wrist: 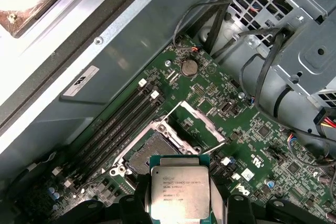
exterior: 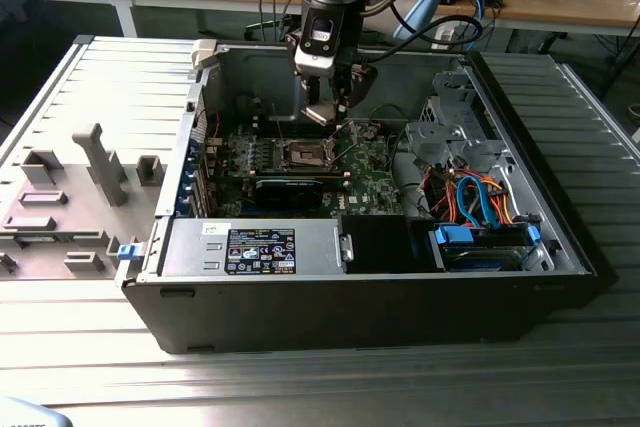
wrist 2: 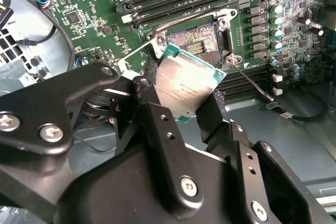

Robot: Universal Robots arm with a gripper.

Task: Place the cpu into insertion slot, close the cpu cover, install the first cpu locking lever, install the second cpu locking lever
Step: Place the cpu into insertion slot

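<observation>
gripper [wrist 2: 181, 100] pinches cpu [wrist: 180, 191] edges above insertion slot [wrist: 152, 153]

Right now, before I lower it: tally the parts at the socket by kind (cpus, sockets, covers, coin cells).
cpu: 1
socket: 1
cover: 1
coin cell: 1
Total: 4
</observation>
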